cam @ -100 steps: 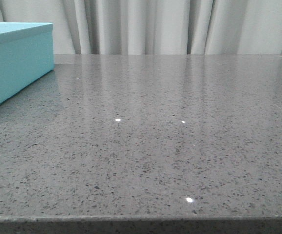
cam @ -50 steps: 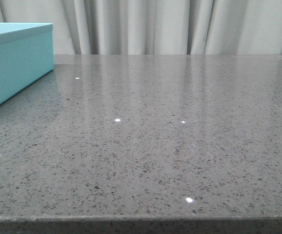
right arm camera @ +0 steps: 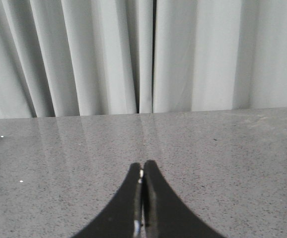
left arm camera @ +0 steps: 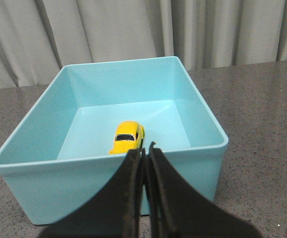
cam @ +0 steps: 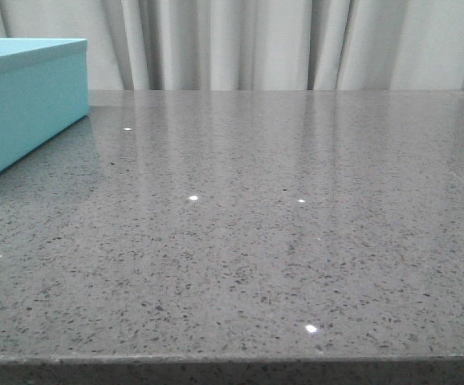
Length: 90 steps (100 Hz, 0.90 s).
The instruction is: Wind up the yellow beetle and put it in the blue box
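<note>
Since the yellow beetle (left arm camera: pixel 128 138) already sits on the floor of the open blue box (left arm camera: pixel 203 171) and both arms' fingers are pressed together holding nothing, leftover spring tension could roll it into a wall.

Ahead of the left gripper (left arm camera: pixel 146 156), whose fingers are pressed together, the blue box (left arm camera: pixel 198 163) stands open-topped; its near wall bars a level approach. Inside, bare floor surrounds the yellow beetle (left arm camera: pixel 127 137). Beyond the right gripper (right arm camera: pixel 142 171), only grey table (right arm camera: pixel 223 148) reaches the curtain (right arm camera: pixel 183 54).
</note>
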Tool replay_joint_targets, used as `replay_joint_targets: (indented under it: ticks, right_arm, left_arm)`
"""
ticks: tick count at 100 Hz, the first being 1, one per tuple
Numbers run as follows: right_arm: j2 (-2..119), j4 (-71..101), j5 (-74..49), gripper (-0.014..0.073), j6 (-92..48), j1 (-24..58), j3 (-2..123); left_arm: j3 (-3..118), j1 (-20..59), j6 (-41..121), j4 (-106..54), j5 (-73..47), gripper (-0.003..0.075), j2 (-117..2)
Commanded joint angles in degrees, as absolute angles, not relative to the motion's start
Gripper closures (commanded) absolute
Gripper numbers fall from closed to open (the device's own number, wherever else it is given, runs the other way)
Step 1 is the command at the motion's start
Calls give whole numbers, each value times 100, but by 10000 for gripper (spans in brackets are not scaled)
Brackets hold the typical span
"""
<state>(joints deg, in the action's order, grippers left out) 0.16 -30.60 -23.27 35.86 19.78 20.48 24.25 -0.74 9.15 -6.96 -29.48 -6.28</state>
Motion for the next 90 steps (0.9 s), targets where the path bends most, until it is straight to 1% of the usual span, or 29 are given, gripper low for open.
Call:
replay_joint_targets:
  ticks: [1,90]
  right_arm:
    - [-6,-3369,-1975,652,3523,1968,2049]
    - [-38,-3369,-1952,652,3523,1968,1987]
  left_arm:
    - [2443,-19,911,-780,-2484,741,-578]
    - [2389,-19,911,-780,-2495,741,-521]
